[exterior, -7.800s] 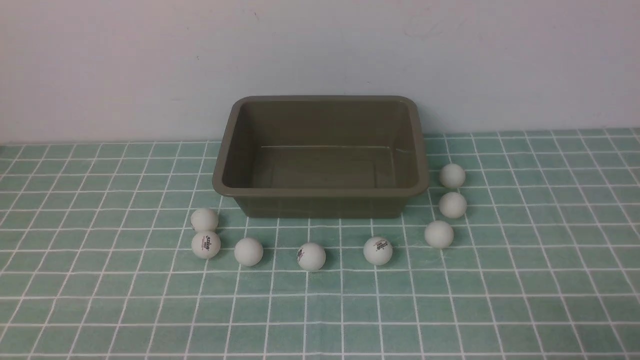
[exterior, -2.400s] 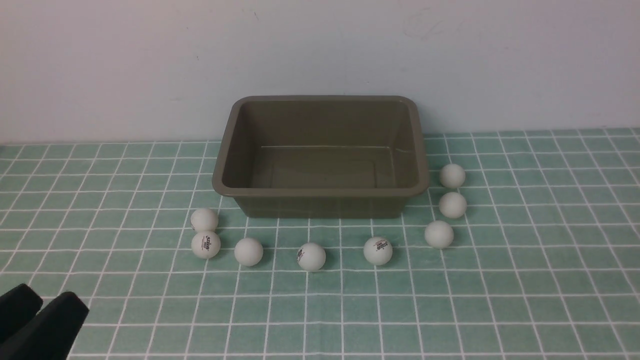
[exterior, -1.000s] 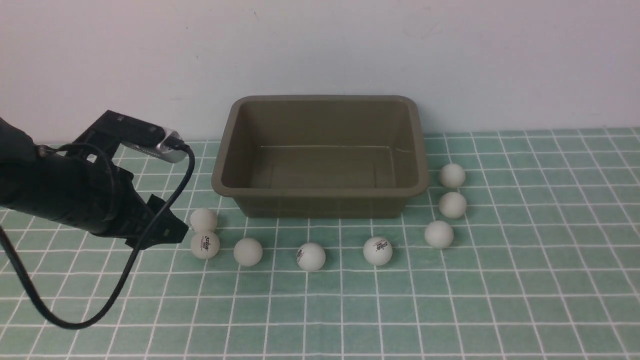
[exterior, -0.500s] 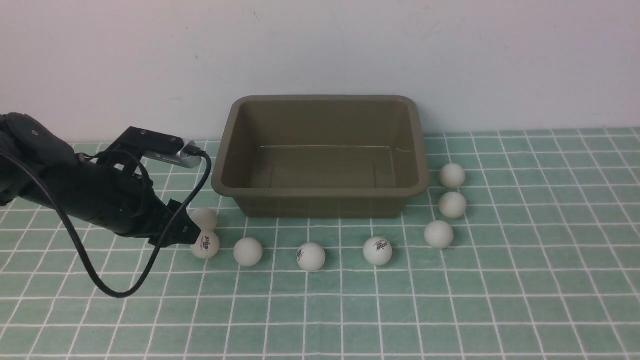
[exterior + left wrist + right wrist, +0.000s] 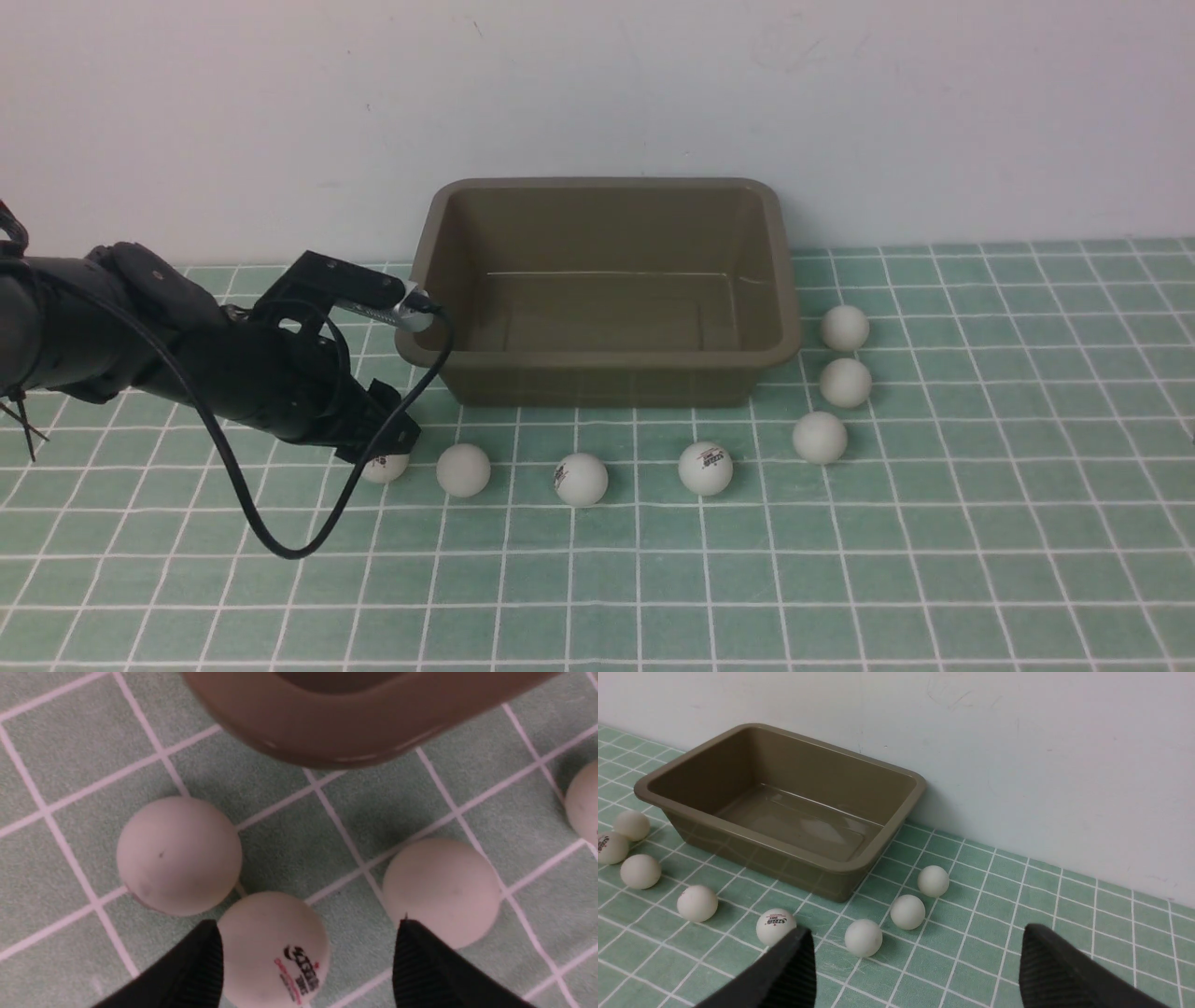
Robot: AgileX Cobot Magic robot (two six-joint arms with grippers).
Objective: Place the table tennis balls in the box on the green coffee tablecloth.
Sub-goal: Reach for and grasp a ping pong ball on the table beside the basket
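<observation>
The green checked tablecloth (image 5: 840,579) is being used as the ground for everything, and the brown box (image 5: 597,359) is being borne on it close to the wall. The left claw (image 5: 307,926) is being held low by the box's front left corner, released, with its fingers parted on either side of a logo ball (image 5: 273,947) and no grip being made. The right claw (image 5: 916,931) is being held wide apart, with nothing grasped. Eight balls (image 5: 863,937) are being shown lying on the cloth, outside the box, along its front and right side.
</observation>
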